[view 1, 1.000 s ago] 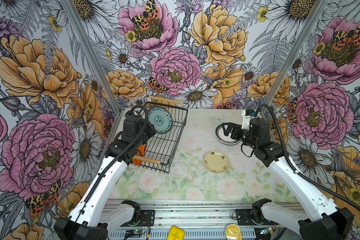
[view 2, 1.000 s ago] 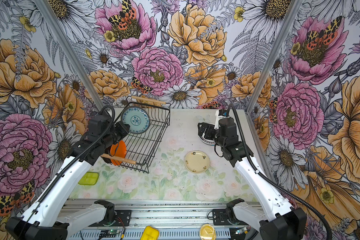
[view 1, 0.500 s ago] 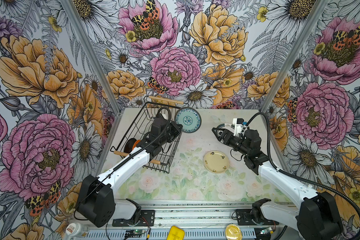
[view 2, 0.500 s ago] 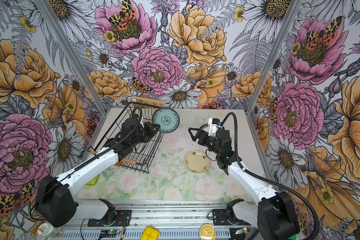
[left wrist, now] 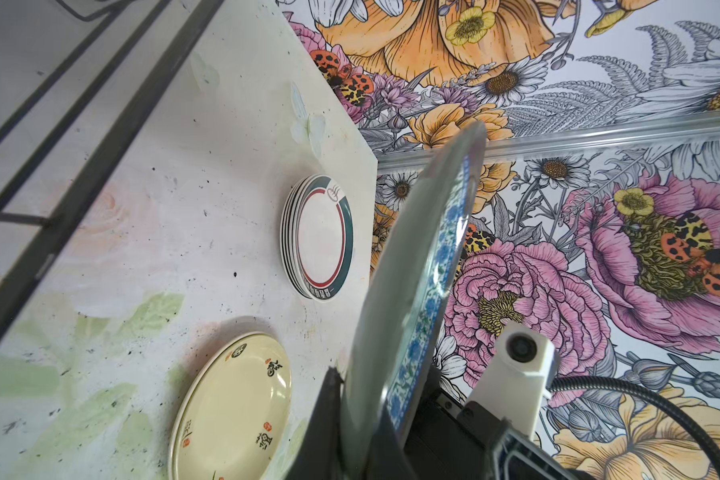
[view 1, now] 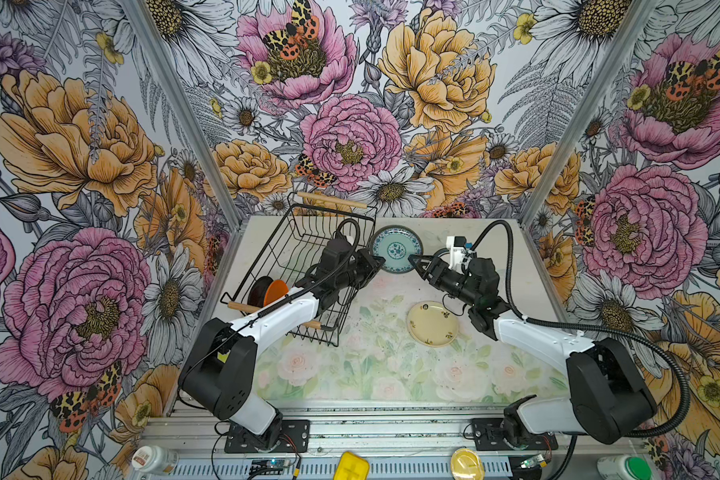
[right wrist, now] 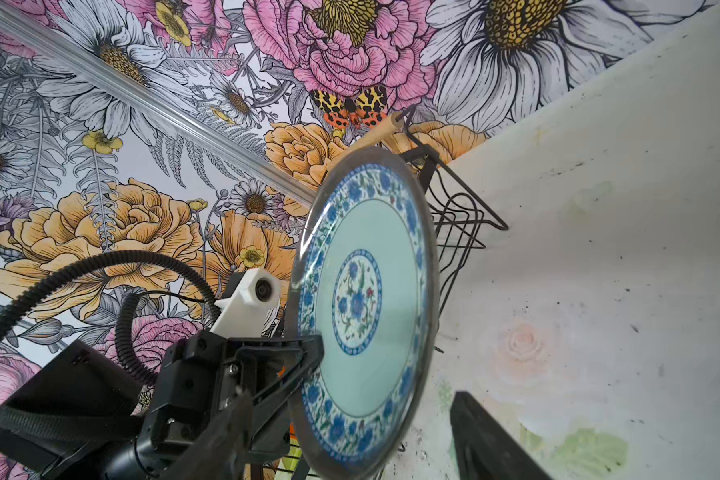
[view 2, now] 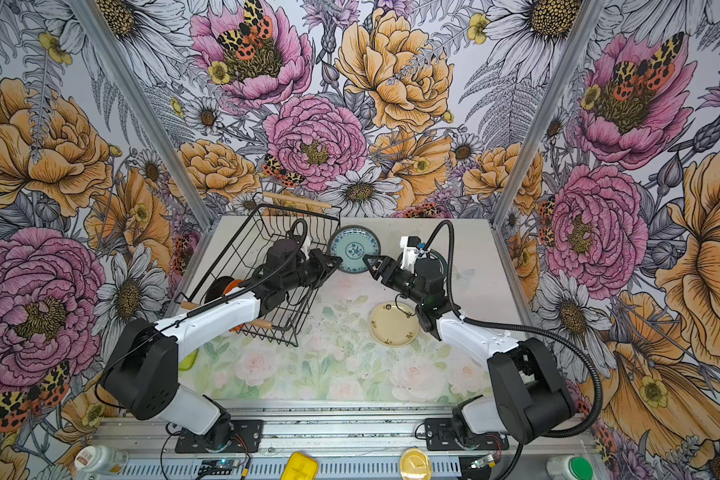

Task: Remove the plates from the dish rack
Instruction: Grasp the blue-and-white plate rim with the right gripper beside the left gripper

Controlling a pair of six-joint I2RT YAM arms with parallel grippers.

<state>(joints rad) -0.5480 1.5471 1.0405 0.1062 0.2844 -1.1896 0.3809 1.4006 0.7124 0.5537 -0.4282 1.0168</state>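
Two grippers, one plate: the blue patterned plate [view 1: 396,248] hangs in the air just beside the dish rack [view 1: 329,210], between the left gripper [view 1: 373,264] and the right gripper [view 1: 416,264]. I judge this a hand-over.
Left gripper: pinched tight on the plate's rim at the side nearest the rack. It holds the plate on edge, probably so that the opposite rim stays free to be taken.
Right gripper: spread wide. In the right wrist view its fingers [right wrist: 487,436] stand on either side of the plate's free rim; I cannot tell whether the pads touch it yet.
Plate against right gripper: the rim lies at the fingertips, in the gap but not deep in it.
Rack contents: an orange plate [view 1: 276,290] and a black plate [view 1: 258,289] stand upright at the near end, well apart from both grippers.
Table [view 1: 350,374]: a cream plate [view 1: 432,324] lies flat near the right arm. A stack of white plates [left wrist: 319,237] with teal rims sits by the far right edge.
Likely reason: the unloaded plates lie on the right arm's side, so that arm does the placing.
Risk: if the left lets go before the right grips firmly, the plate drops on its edge.
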